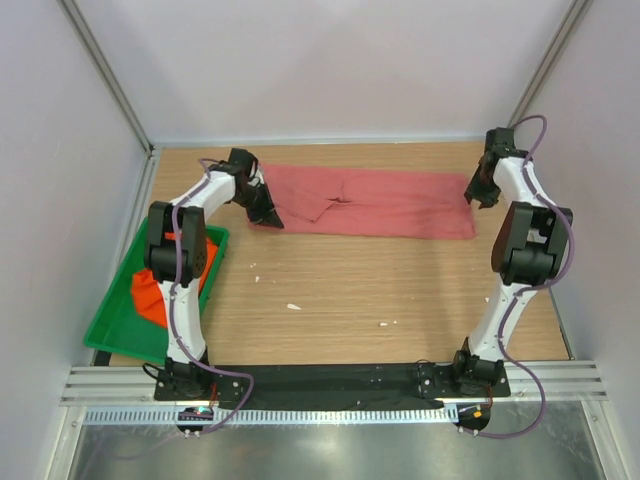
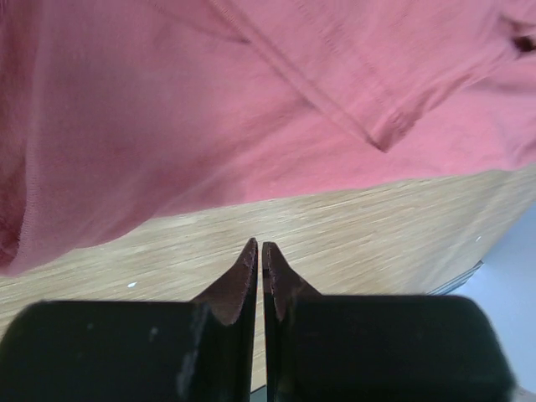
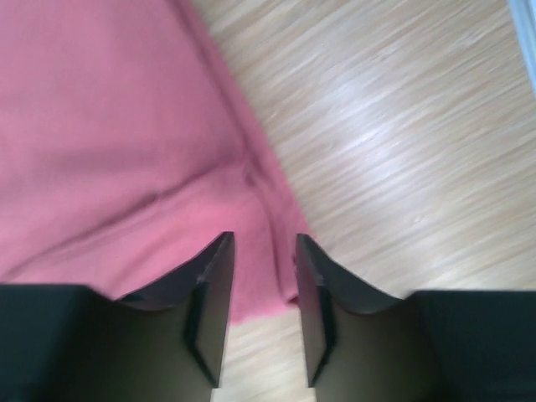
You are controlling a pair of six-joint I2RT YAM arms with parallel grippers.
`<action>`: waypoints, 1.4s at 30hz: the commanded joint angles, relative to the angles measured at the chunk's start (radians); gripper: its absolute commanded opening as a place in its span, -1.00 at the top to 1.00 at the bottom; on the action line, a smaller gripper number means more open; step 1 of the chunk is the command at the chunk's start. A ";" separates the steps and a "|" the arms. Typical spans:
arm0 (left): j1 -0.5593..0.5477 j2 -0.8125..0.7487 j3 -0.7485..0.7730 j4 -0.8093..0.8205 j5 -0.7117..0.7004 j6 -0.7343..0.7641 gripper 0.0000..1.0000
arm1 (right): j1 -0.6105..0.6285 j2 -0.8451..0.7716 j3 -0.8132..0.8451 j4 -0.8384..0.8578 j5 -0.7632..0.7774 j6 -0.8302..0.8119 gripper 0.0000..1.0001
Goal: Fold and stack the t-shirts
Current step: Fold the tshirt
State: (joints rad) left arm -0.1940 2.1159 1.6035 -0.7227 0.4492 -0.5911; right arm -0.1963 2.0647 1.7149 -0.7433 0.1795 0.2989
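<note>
Reaching forward, left hand [image 1: 268, 216] and right hand [image 1: 481, 195] flank pink t-shirt [image 1: 385, 203].

Overhead view: left arm [image 1: 178, 262] comes up from its base around 7 o'clock, elbow high, forearm reaching out to about 10 o'clock. There the left gripper [image 1: 266, 214] points down and its jaws are pressed tight together. Right arm [image 1: 528, 245] pretty much mirrors it from 5 o'clock, with the right gripper [image 1: 480, 195] at 2 o'clock, jaws parted with a clear gap.
</note>
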 commanded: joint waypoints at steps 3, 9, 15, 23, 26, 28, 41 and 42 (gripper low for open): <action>0.013 0.018 0.094 -0.011 0.019 0.001 0.91 | 0.021 -0.176 -0.132 -0.022 -0.145 0.048 0.73; 0.025 0.042 0.124 -0.012 0.029 -0.010 0.91 | 0.011 -0.158 -0.228 0.070 -0.186 0.068 0.96; 0.025 0.024 0.096 -0.023 0.026 0.008 0.92 | -0.008 -0.101 -0.244 0.081 -0.124 0.052 0.97; 0.038 -0.002 0.053 -0.020 0.023 0.022 0.92 | -0.038 -0.089 -0.325 0.091 -0.020 0.020 0.97; 0.039 -0.007 0.056 -0.021 0.020 0.024 0.92 | -0.037 -0.104 -0.333 0.084 0.012 0.022 0.97; 0.039 -0.005 0.062 -0.024 0.020 0.025 0.92 | -0.037 -0.126 -0.331 0.070 0.014 0.023 0.97; 0.051 0.042 0.191 -0.043 -0.029 -0.018 0.91 | 0.001 -0.183 -0.285 0.038 -0.092 0.074 0.87; 0.054 0.052 0.211 -0.041 -0.035 -0.021 0.91 | 0.001 -0.164 -0.290 0.053 -0.092 0.068 0.88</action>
State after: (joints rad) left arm -0.1574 2.1544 1.7428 -0.7601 0.4290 -0.5983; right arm -0.1970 1.9026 1.4094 -0.7139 0.1085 0.3538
